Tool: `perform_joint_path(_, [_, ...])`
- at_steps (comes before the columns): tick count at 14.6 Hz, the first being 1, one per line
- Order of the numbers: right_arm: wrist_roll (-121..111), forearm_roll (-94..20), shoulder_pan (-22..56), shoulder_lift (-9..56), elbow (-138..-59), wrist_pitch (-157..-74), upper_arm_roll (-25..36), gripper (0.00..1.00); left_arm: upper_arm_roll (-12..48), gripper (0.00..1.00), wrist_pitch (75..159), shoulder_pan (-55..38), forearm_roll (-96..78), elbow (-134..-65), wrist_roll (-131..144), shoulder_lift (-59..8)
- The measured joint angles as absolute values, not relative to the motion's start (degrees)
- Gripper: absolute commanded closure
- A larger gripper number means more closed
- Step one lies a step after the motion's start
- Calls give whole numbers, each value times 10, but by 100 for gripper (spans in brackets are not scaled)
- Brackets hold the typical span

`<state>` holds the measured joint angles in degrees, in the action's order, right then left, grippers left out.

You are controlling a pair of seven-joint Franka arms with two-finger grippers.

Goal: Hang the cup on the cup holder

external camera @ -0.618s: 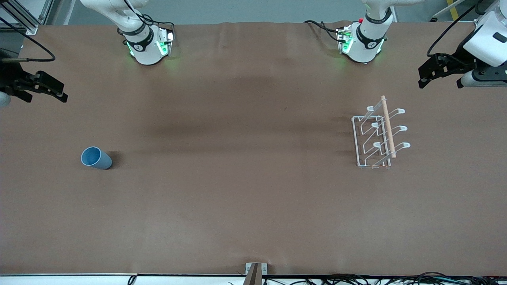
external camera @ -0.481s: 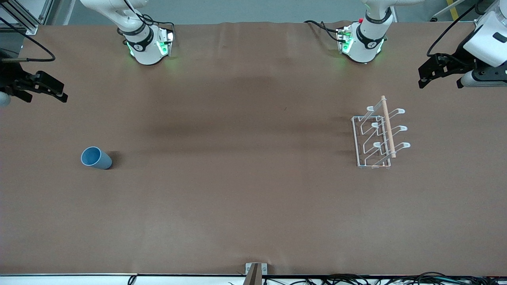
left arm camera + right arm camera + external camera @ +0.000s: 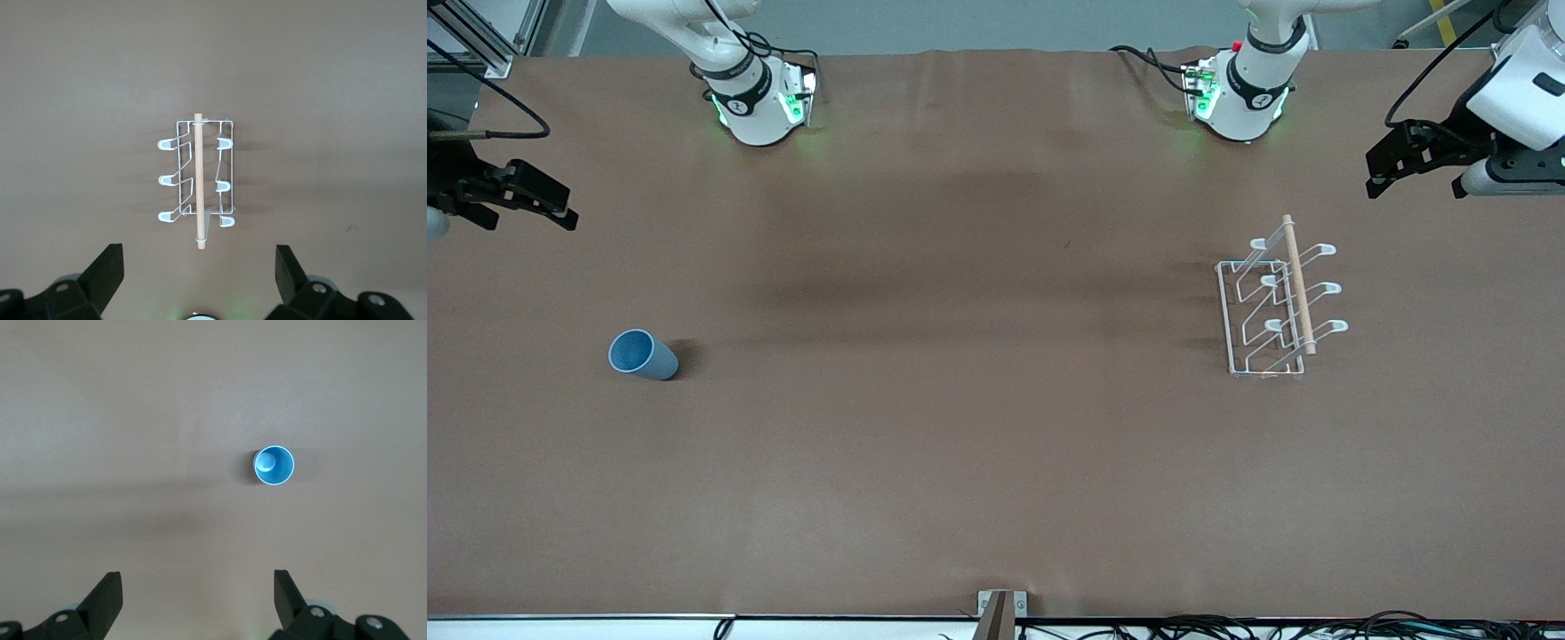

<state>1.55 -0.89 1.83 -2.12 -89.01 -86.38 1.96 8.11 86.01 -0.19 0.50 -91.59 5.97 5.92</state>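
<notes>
Nothing on the desk (image 3: 978,462) has moved since the earlier frames; the right hand (image 3: 560,206) may have shifted very slightly at the frame's left edge, otherwise both arms read as static.

Nearest the camera: the cup (image 3: 642,355), lower left of the front view, toward the right arm's end of the desk. Light blue, no handle, slight taper, matte finish. It stands upright, mouth up; the right wrist view looks straight into it (image 3: 273,466). It is well apart from everything else.

A little farther from the camera, right of centre in the frame: the cup holder (image 3: 1276,307), at the left arm's end. White wire base frame, six prongs with looped tips angled upward, three per side, and a pale wooden rod (image 3: 1298,284) along the top. All prongs are bare (image 3: 197,180), so the task has not started.

Farthest, upper corners of the frame: the right hand is raised, fingers spread wide, empty, and well short of the cup. The left hand (image 3: 1383,169) is raised near the holder, also spread wide and empty; this arm waits.

Judgement: each wrist camera is centred on its own object, likely a survey pose. The right arm sits closer to the cup, so it probably takes the pick. A handleless cup would go mouth-down over a prong.
</notes>
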Motion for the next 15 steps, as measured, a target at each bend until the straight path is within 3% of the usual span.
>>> perform_joint_path(5, [15, -9, -14, 9, -916, -906, 21, 0, 81, 0, 860, -1, 5, -916, 60, 59])
perform_joint_path(12, [-33, -8, -67, 118, -1051, -1147, 22, 0, 81, 0, 860, -1, 5, -915, 60, 56])
perform_joint_path(15, [-53, -8, -90, 169, -1067, -1178, 23, 0, 81, 0, 860, -1, 5, -915, 60, 55])
